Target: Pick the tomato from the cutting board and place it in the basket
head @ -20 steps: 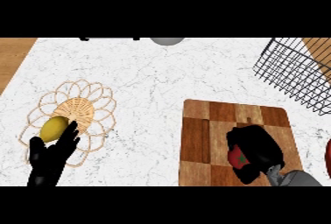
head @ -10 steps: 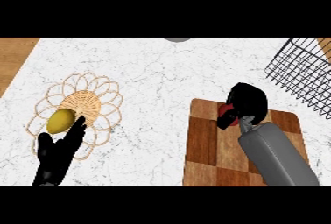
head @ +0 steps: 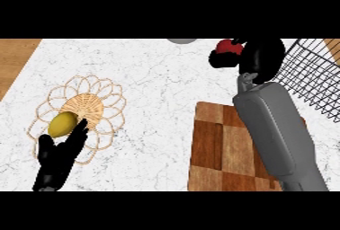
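right hand (head: 261,55) curled round tomato (head: 229,46), beside basket (head: 313,77)

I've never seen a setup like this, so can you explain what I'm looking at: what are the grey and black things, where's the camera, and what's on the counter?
This is one view, taken from the robot's head and looking steeply down at a white marbled counter. The grey tube is the robot's right forearm, and the black shapes are its hands. The right hand, stretched toward the top, is curled round a small red tomato, just left of a black wire basket. Under that arm lies a brown checkered wooden cutting board. At the left, the left hand rests open, fingers up, beside a yellow oval fruit on a woven straw mat.
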